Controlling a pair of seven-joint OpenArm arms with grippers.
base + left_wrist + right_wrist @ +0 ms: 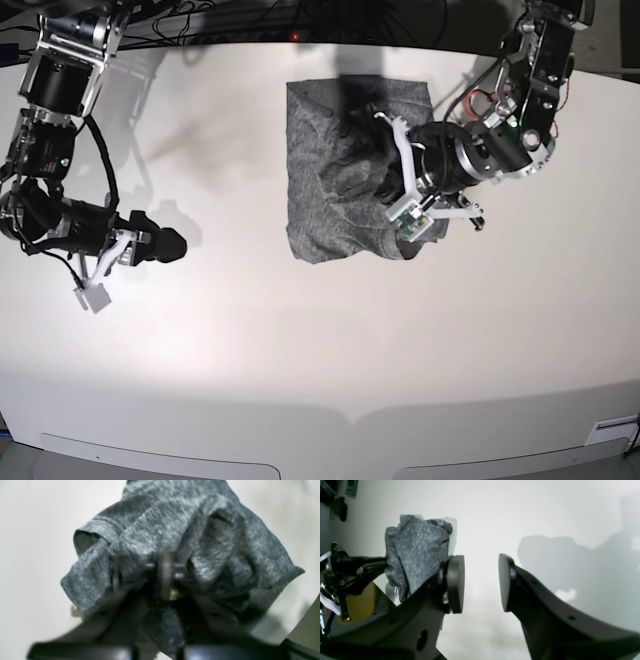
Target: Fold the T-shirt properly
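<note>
A white desk (300, 380) seen from above carries one garment, a heather-grey shirt (325, 200), lying far of centre and a little to the right in the base view. It sits as a rough rectangle, flat along its left and near edges and bunched into folds on its right side. The left pincer (375, 165) reaches in from the right of the base view and hovers above that bunched part; its wrist view shows the dark fingers drawn nearly together above the shirt (175, 542), with cloth showing on both sides and a rolled hem at the left. Behind this pincer the arm's joints, red and black wires and a white bracket crowd the shirt's right edge and hide part of it. The right pincer (172, 245) is well apart from the shirt, held up over bare desk at the left of the base view. Its two round black pads (456, 583) stand parted, with only white surface between them, holding nothing. From that wrist view the shirt (417, 555) shows in the distance, partly behind one finger. Dark cables run along the far edge of the desk.
</note>
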